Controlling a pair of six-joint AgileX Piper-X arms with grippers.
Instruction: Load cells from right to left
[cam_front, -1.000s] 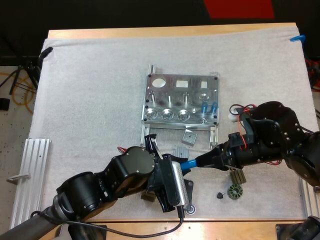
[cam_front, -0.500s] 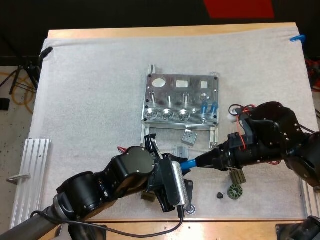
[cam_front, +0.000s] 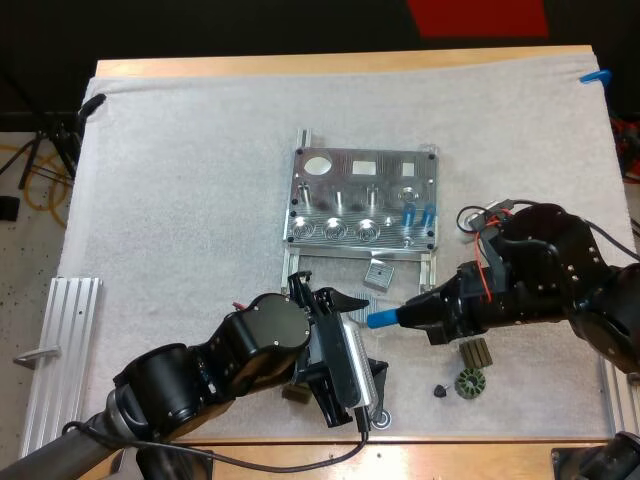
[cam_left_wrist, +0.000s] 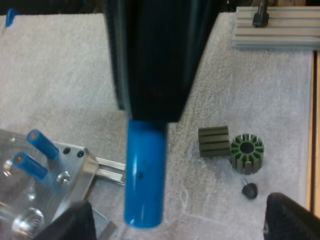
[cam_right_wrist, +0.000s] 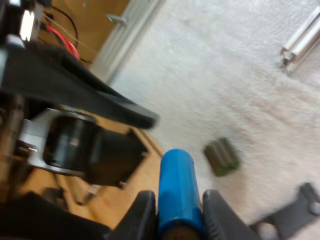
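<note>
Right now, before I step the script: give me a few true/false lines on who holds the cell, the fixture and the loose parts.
1. The right gripper is shut on a blue cylinder. True.
2. The left gripper is clamped on that cylinder too. False: its fingers stand apart, clear of it on either side.
3. Two more blue cylinders stand at the right end of the fixture. True.
4. The toothed ring lies on top of the fixture. False: it lies on the mat next to a ribbed green block, on the near side of the right gripper.
</note>
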